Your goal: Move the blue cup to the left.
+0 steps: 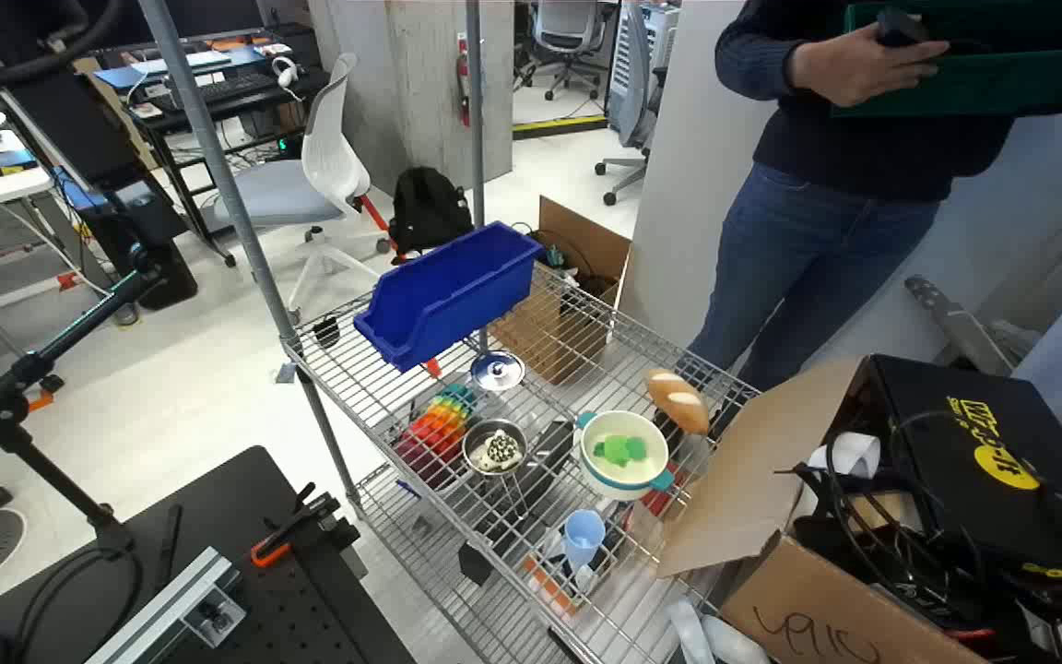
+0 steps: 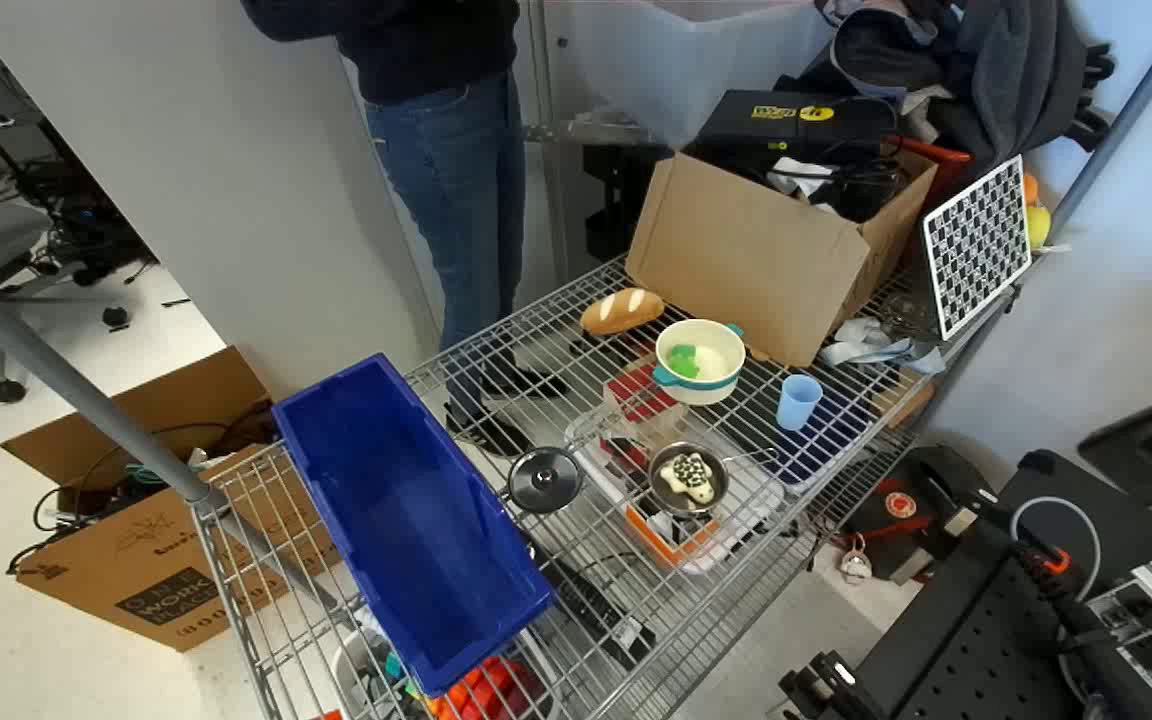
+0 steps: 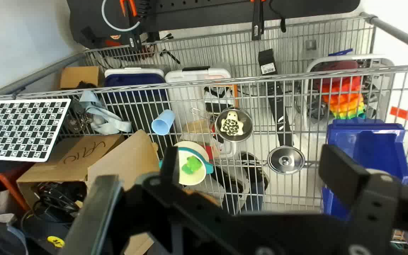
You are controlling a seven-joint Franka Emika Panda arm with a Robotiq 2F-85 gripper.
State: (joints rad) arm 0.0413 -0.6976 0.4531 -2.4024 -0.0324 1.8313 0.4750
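Looking well out to the left of the fingers (image 3: 169, 168) in the wrist view, we see a black-and-white checkerboard panel (image 3: 23, 127). Nearer to them comes an open cardboard box (image 3: 55, 168), its flap showing close beside the left finger. We find the light-blue plastic cup (image 3: 163, 123) just above the tip of that finger and slightly to its left; both exterior views show it standing upright on the wire rack (image 3: 190, 84). Behind the same finger, partly covered by it, we see a cream toy pot (image 3: 193, 180) with teal handles and a green toy broccoli piece (image 3: 192, 165) inside. Our gripper (image 3: 249, 157) is spread, its two fingers wide apart. Across the gap between them, we make out a small metal saucepan (image 3: 247, 122), higher in view than the fingertips, bearing a cream turtle toy (image 3: 231, 125) with a speckled shell, then a metal lid (image 3: 278, 161) with a knob, closer to the right finger (image 3: 340, 170). Beyond that finger, partly hidden by it, sits the large dark-blue plastic bin (image 3: 367, 124), with rainbow-coloured folds (image 3: 344, 95) showing through the rack above the finger.
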